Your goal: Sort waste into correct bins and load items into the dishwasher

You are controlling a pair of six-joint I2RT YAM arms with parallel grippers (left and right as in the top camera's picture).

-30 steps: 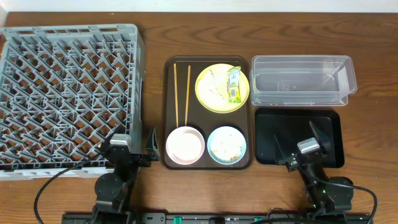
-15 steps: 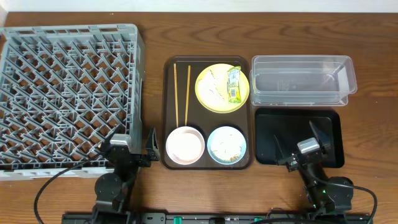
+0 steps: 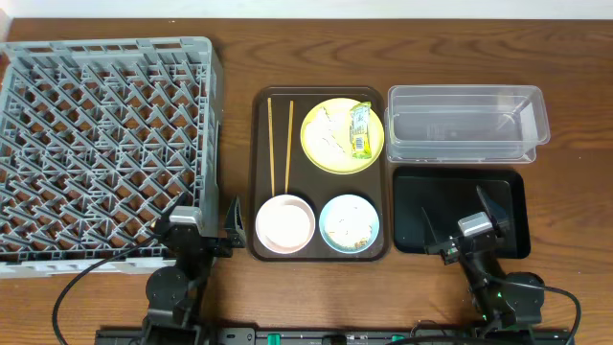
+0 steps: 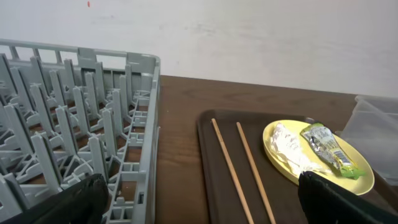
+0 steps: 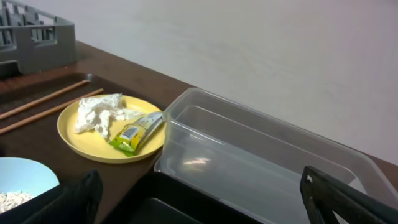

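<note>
On the yellow plate [image 3: 335, 164] lie crumpled white tissue [image 3: 329, 132] and a green-yellow wrapper [image 3: 360, 130]. Two chopsticks [image 3: 281, 144] lie left of it. The white-pinkish bowl [image 3: 285, 223] is empty; the light blue bowl [image 3: 327, 213] holds rice-like crumbs [image 3: 352, 228]. The grey dish rack [image 3: 105, 144] fills the left. At right are the clear tub [image 3: 465, 125] and the black tray [image 3: 431, 192]. My left gripper [image 3: 198, 218] [image 4: 202, 205] is open at the rack's near right corner. My right gripper [image 3: 460, 216] [image 5: 205, 202] is open over the black tray's near edge. Both hold nothing.
The plate, bowls and chopsticks all rest on a brown serving tray [image 3: 305, 184] between the rack and the bins. Bare wooden table [image 3: 238, 134] shows in the narrow strip between rack and serving tray. A pale wall [image 4: 249, 37] stands behind the table.
</note>
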